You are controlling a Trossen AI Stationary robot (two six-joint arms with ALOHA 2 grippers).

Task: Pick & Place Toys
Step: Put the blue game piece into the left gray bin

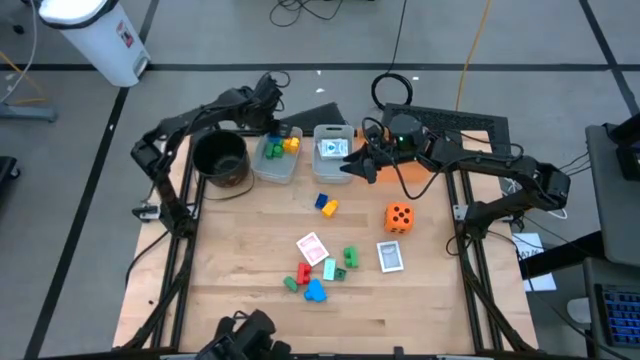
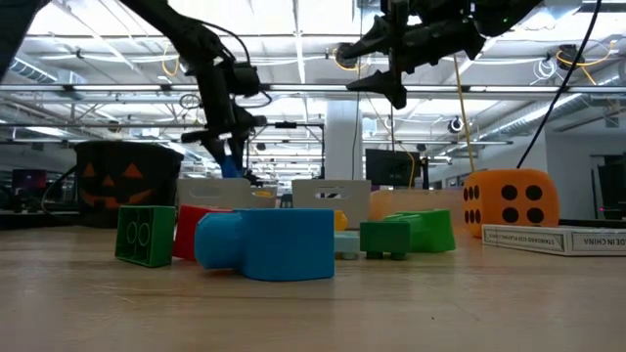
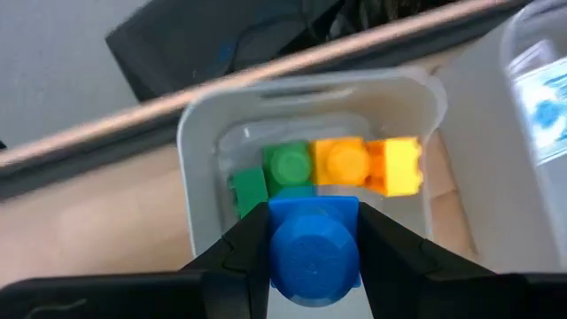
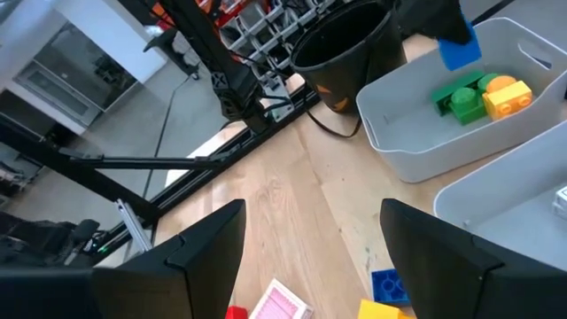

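Now | left claw (image 3: 312, 244) grips blue block (image 3: 312, 252) above bin (image 3: 199, 133) | right claw (image 4: 310, 257) open, empty

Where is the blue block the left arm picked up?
The blue block is clamped in the left gripper, held above the left clear bin at the table's far edge, over the green, orange and yellow blocks already inside, beside the black pot.

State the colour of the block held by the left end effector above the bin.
Blue. The block shows best in the left wrist view, clamped in the left end effector.
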